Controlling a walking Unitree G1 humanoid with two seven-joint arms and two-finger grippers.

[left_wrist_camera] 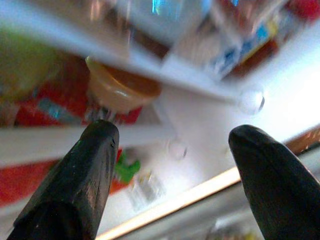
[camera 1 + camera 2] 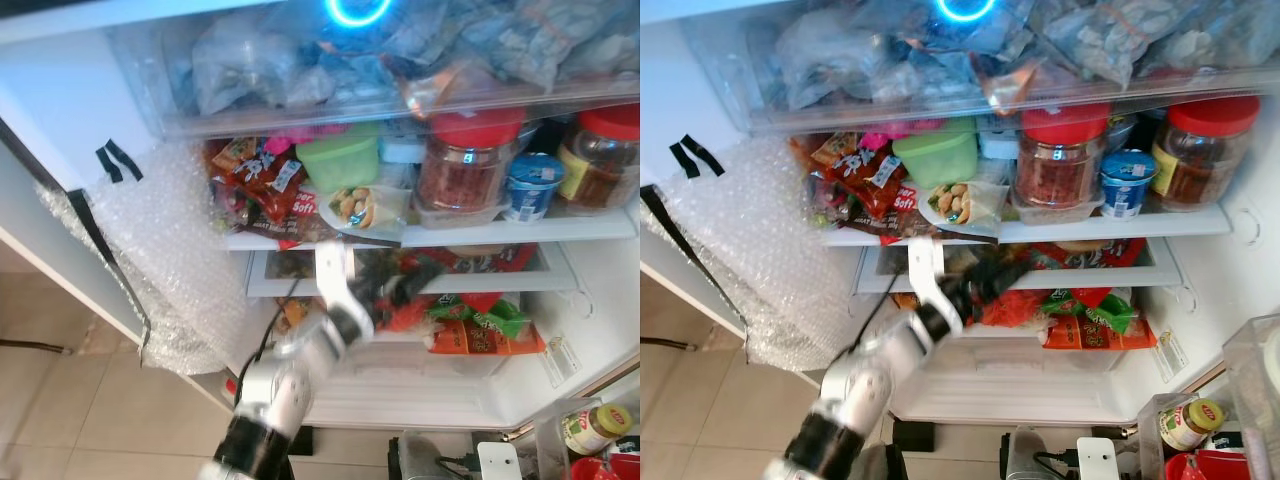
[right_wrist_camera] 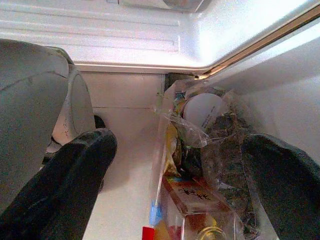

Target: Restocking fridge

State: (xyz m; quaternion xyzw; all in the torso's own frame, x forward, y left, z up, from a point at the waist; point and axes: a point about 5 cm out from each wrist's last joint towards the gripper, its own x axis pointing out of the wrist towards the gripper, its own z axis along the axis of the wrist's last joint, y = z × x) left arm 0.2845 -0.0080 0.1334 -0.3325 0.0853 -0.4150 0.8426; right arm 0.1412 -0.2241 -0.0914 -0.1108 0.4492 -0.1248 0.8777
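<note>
Two black fingers [image 1: 80,185] of our left gripper [image 2: 395,285] are spread wide with nothing between them, reaching into the fridge just under the white shelf [image 2: 520,232]. Our right gripper [image 3: 180,200] hangs low by the fridge foot, fingers also apart and empty, facing a clear bin of groceries [image 3: 200,165] on the fridge door, which we judge is stock already put away.

The risk now is the crowding. Below the shelf, red and green snack packets [image 2: 470,325] lie bunched right beside the fingers, and a careless sweep could drag them out. On the shelf, the red-lidded jar [image 2: 465,165] and blue yogurt cup [image 2: 530,187] sit near its front edge; a knock from underneath could shake them. Left of the shelf, bubble wrap [image 2: 165,250] drapes the fridge wall.
</note>
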